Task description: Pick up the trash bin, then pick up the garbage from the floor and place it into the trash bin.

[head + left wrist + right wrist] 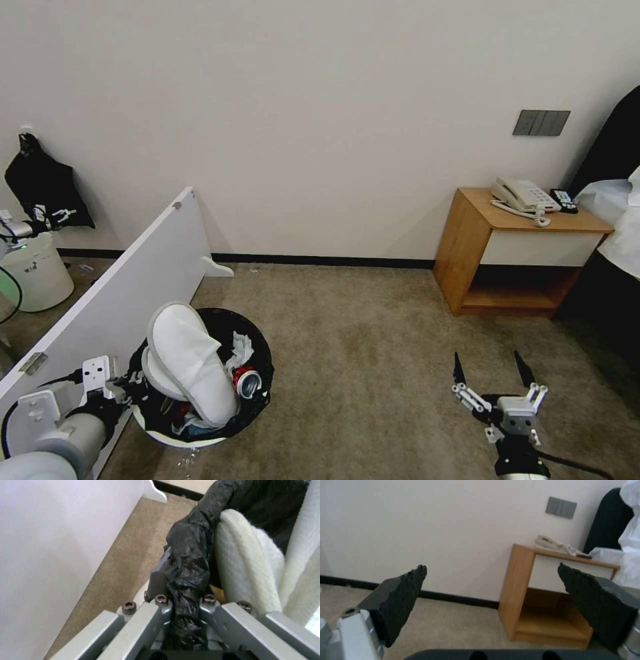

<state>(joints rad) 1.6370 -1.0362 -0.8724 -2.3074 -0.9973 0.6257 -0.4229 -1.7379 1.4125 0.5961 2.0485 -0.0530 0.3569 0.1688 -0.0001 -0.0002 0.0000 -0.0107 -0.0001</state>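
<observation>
At the far left, an unlined white bucket [39, 273] stands by the wall, behind a leaning white panel [113, 300]. Just right of that panel, near the robot, the trash bin [257, 400] is held off the carpet by the left gripper [130, 387], its fingers [156, 585] clamped on the black liner [188, 567] folded over the bin's left rim. Two white slippers lean together inside the bin, with a crushed red can [247, 381] and white tissue [240, 347] beside them. The carpet [373, 347] ahead appears free of litter, so no next pickup target can be judged. Well to the right, the right gripper [497, 380] hovers low, fingers [400, 597] spread wide, pointing toward the far bedside table [520, 253].
</observation>
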